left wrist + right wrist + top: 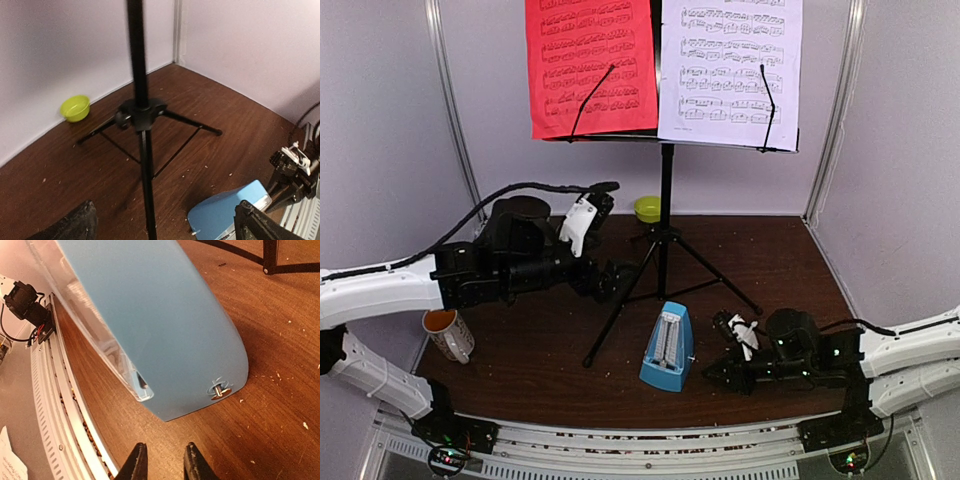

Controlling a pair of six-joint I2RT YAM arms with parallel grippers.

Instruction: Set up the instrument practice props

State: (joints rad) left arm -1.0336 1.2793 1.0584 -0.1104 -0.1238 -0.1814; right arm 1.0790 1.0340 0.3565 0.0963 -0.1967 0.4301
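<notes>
Right gripper [165,462] ajar by metronome [165,325]; red sheet [592,65], white sheet [730,70] show staves

Your top view looks down from behind; the left wrist view sits high, the right low, both sharing the metronome [160,325], closest ahead of the right gripper [164,455].

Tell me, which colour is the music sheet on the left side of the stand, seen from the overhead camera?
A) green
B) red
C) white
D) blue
B: the red sheet hangs on the left half of the music stand, with the white sheet to its right.
</notes>
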